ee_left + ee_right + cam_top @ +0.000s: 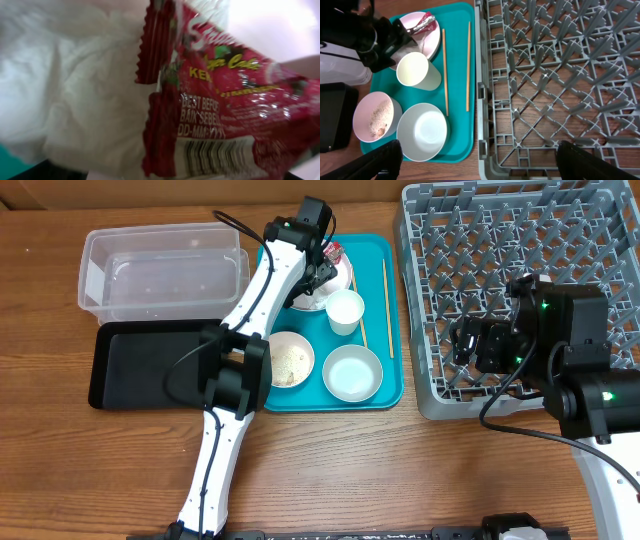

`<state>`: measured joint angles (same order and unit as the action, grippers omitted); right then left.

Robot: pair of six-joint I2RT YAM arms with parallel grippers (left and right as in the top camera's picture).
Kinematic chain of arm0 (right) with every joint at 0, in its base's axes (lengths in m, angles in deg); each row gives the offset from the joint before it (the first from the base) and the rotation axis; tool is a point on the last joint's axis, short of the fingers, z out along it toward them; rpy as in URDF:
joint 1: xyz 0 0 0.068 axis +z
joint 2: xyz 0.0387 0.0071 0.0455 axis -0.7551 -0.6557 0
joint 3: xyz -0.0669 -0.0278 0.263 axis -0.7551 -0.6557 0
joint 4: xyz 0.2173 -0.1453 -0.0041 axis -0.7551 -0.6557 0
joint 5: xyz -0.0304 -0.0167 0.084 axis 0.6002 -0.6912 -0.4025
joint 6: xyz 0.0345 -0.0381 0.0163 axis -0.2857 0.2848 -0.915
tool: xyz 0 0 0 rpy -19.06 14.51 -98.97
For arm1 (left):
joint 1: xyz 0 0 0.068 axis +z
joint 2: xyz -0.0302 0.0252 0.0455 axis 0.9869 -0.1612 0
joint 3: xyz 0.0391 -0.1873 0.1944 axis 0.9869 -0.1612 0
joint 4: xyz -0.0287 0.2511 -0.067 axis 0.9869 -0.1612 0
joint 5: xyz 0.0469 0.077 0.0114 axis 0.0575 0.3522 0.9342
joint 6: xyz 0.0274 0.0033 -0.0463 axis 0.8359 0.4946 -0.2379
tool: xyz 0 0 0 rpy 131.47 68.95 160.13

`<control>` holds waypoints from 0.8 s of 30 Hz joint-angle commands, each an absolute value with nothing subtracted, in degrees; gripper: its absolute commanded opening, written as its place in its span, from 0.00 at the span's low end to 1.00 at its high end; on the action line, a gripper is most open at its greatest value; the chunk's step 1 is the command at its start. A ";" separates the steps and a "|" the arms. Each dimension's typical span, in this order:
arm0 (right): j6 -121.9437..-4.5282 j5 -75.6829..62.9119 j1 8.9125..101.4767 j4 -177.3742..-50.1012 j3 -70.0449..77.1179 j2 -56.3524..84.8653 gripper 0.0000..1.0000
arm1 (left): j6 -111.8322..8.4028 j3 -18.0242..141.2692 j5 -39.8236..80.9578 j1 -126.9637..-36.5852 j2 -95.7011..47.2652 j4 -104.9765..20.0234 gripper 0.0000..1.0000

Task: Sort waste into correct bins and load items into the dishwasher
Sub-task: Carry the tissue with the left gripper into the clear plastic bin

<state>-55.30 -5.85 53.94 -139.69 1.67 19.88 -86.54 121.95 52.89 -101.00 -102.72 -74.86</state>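
left gripper (322, 277) | you are holding the jaws apart over the red wrapper (220, 100) | looking light, crinkly, slippery | pinching its serrated edge, not the soft napkin (75, 90), seems best

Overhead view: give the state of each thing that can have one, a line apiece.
Large grey plastic dish rack, nothing loaded.
Clear rectangular plastic tub, looks empty.
Flat black rectangular tray, bare.
White round plate, holds crumpled white napkin and red snack wrapper.
Small white dish, holds rice scraps.
White bowl, empty.
Small white cup, upright, empty.
Two wooden chopsticks, lying apart on teal tray.
Left gripper, open by wrapper.
Right gripper, open, empty.
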 commanded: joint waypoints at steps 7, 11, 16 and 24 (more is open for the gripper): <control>-55.35 -6.16 53.83 -139.85 3.11 19.01 1.00 | -87.68 122.25 52.81 -101.39 -104.23 -74.46 0.25; -55.35 -6.16 53.83 -139.85 3.11 18.33 1.00 | -86.72 122.36 50.58 -101.37 -103.92 -74.46 0.04; -55.35 -6.13 53.83 -139.78 3.11 17.74 1.00 | -82.46 124.57 45.18 -101.26 -101.76 -76.74 0.04; -55.32 -6.13 53.83 -139.76 3.11 17.72 1.00 | -78.78 131.35 45.83 -100.60 -95.59 -87.69 0.04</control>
